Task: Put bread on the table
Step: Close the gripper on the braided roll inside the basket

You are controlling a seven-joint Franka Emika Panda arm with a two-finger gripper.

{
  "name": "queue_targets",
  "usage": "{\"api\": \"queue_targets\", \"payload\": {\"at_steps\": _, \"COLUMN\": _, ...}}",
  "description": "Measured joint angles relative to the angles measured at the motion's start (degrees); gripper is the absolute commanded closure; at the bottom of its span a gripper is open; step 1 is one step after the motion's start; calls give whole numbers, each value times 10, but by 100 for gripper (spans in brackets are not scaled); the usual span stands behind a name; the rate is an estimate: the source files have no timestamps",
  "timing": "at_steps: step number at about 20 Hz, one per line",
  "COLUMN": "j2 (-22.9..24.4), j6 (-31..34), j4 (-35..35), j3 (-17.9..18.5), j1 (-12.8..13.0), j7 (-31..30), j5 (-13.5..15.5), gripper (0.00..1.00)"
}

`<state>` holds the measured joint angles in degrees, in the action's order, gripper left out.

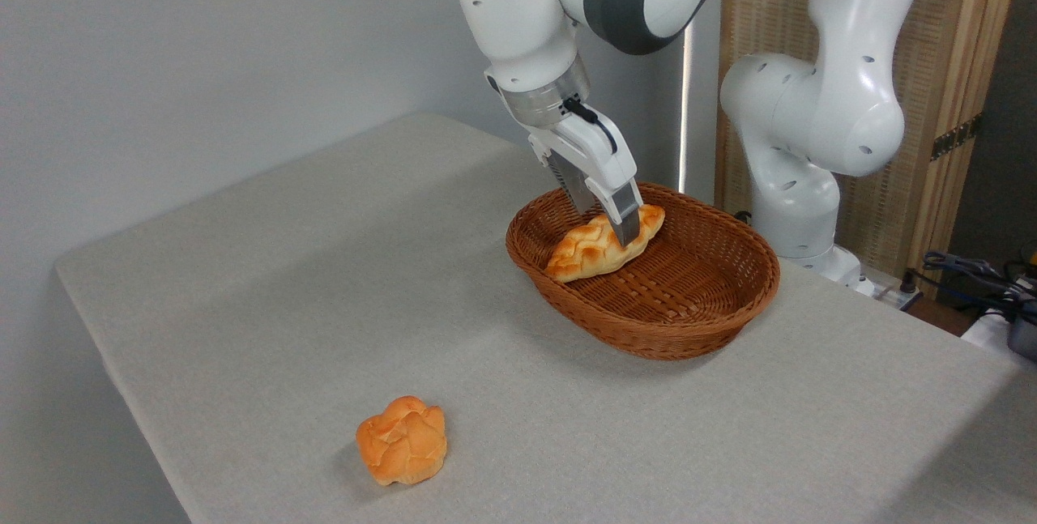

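The bread (580, 252), a long braided golden-brown loaf, lies in the left part of a brown wicker basket (689, 338). My gripper (605, 219) is tilted down into the basket, open, with its fingers on either side of the loaf's right half. The near finger (625, 223) stands in front of the loaf and hides a strip of it; the far finger sits behind it. Whether the pads touch the loaf I cannot tell. The table (324, 281) is covered in light grey cloth.
A small round orange bun (403, 439) sits near the table's front left edge. The arm's white base (810, 143) rises behind the basket at the right. Cables (972, 273) lie off the table's far right.
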<state>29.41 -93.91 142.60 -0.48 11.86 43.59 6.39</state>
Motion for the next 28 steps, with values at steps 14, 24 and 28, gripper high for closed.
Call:
{"api": "queue_targets", "payload": {"at_steps": 14, "j2": 0, "j6": -50, "j4": 50, "j3": -10, "j1": 5, "j7": 1, "j5": 0, "gripper": 0}}
{"api": "queue_targets", "payload": {"at_steps": 24, "j2": 0, "j6": -61, "j4": 57, "j3": -21, "j1": 5, "j7": 1, "j5": 0, "gripper": 63}}
{"api": "queue_targets", "payload": {"at_steps": 28, "j2": 0, "j6": -61, "j4": 57, "j3": -21, "j1": 4, "j7": 1, "j5": 0, "gripper": 64}}
